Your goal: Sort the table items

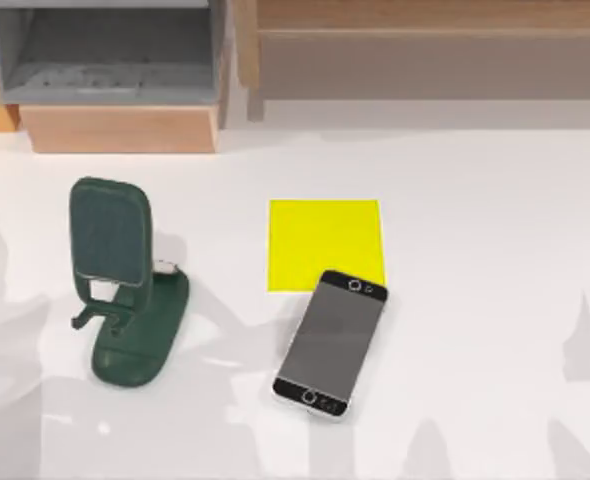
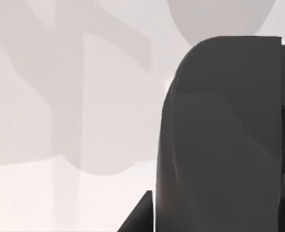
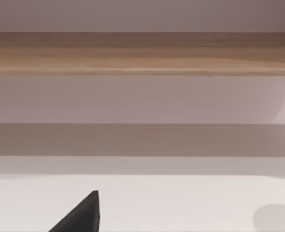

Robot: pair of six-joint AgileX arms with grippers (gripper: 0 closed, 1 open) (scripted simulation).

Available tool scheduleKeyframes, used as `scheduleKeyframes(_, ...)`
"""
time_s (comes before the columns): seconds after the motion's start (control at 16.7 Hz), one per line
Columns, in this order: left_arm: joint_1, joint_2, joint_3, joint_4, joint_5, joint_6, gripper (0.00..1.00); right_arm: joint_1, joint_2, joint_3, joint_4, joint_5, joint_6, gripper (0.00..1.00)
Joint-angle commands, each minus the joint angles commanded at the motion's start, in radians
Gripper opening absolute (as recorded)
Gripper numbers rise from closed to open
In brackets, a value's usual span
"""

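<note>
Left gripper (image 2: 135, 215) and right gripper (image 3: 79, 215) show one fingertip each, aperture cannot be told; phone (image 1: 331, 343) lies flat on the table (image 1: 495, 250), its top corner overlapping the yellow pad (image 1: 324, 240), likely stiff, thin, slippery, best pinched across its long edges.

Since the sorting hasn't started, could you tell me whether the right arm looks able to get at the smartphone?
Probably yes. The smartphone lies flat and face up on the table, one corner over the yellow mat. The green stand sits well to its left, leaving the right side open.
</note>
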Motion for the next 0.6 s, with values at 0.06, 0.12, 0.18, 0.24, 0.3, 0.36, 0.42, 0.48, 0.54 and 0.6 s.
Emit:
scheduleKeyframes(0.06, 0.001, 0.013, 0.015, -0.002, 0.000, -0.019, 0.00, 0.000, 0.000, 0.000, 0.000, 0.000, 0.000, 1.00)
scheduleKeyframes(0.12, 0.002, 0.032, 0.037, -0.004, 0.001, -0.049, 0.00, 0.000, 0.000, 0.000, 0.000, 0.000, 0.000, 1.00)
scheduleKeyframes(0.18, 0.003, 0.057, 0.066, -0.008, 0.002, -0.089, 0.00, 0.000, 0.000, 0.000, 0.000, 0.000, 0.000, 1.00)
scheduleKeyframes(0.24, 0.002, 0.089, 0.102, -0.012, 0.003, -0.140, 0.00, 0.000, 0.000, 0.000, 0.000, 0.000, 0.000, 1.00)
scheduleKeyframes(0.3, -0.001, 0.126, 0.144, -0.019, 0.005, -0.202, 0.00, 0.000, 0.000, 0.000, 0.000, 0.000, 0.000, 1.00)
scheduleKeyframes(0.36, -0.005, 0.167, 0.191, -0.027, 0.007, -0.272, 0.00, 0.000, 0.000, 0.000, 0.000, 0.000, 0.000, 1.00)
scheduleKeyframes(0.42, -0.012, 0.213, 0.241, -0.037, 0.010, -0.350, 0.00, 0.000, 0.000, 0.000, 0.000, 0.000, 0.000, 1.00)
scheduleKeyframes(0.48, -0.021, 0.261, 0.294, -0.049, 0.013, -0.435, 0.00, 0.000, 0.000, 0.000, 0.000, 0.000, 0.000, 1.00)
scheduleKeyframes(0.54, -0.033, 0.313, 0.351, -0.062, 0.016, -0.526, 0.00, 0.000, 0.000, 0.000, 0.000, 0.000, 0.000, 1.00)
scheduleKeyframes(0.6, -0.049, 0.368, 0.411, -0.078, 0.020, -0.623, 0.00, 0.000, 0.000, 0.000, 0.000, 0.000, 0.000, 1.00)
